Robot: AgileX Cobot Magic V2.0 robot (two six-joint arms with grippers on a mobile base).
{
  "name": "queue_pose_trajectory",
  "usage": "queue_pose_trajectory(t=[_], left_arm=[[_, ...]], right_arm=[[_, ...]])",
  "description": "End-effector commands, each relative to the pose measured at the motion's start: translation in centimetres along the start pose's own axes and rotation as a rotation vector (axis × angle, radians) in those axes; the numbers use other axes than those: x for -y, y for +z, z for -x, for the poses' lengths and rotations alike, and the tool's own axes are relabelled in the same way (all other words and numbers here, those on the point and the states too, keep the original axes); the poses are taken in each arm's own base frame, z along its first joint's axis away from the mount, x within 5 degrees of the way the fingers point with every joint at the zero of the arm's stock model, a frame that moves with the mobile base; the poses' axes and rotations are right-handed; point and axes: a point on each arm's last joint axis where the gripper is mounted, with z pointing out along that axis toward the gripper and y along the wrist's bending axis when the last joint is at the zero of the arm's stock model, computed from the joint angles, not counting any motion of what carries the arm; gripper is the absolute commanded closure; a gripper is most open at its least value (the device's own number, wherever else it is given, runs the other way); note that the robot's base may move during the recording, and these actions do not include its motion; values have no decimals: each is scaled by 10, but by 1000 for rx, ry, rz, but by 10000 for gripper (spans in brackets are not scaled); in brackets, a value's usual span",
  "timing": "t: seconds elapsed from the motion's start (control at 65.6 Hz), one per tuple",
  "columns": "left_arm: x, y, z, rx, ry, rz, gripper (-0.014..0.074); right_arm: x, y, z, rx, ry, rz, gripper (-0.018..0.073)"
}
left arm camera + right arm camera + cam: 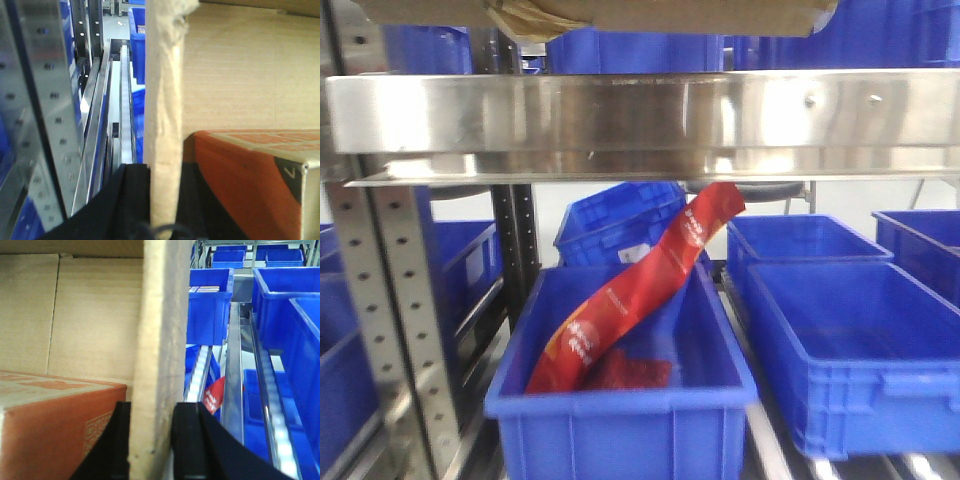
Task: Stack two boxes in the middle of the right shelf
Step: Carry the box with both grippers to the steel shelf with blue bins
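Closest to each wrist lens are the black fingers. The left pincer (162, 200) is clamped on one wall of the cardboard box (165, 100), one finger on each face and no gap showing. The right pincer (154, 440) is clamped the same way on the opposite wall of the box (162, 340).

The box therefore lies between the two pincers, to the right of the left one and to the left of the right one, so neither arm is nearer. I judge its long axis to run from one pincer to the other, across the robot's front. Each gripped edge runs straight away from its lens. Just inside the walls sits an orange carton (240, 175), also seen from the other side (50, 425), with the box's far wall behind it.

Past the left wall is a perforated shelf upright (40, 100). Past the right wall are blue bins (280, 295).

In the front view the taped underside of the box (650, 12) shows above the steel shelf board (640, 110), parallel to its lip. I cannot tell whether it rests on the board or hangs above it, and that gap decides the next move. A second box cannot be made out. Below are a blue bin (620, 420) and a red packet (640, 280).
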Motion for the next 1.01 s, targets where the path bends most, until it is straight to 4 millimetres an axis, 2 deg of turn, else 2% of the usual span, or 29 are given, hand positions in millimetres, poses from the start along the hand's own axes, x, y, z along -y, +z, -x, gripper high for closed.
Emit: queue_pose_trajectory(t=[0.0, 0.991], left_arm=[[-8, -10, 8, 46, 27, 45, 708], [-8, -10, 8, 46, 27, 45, 708]], right_arm=[[6, -8, 9, 60, -42, -31, 728], [6, -8, 9, 60, -42, -31, 728]])
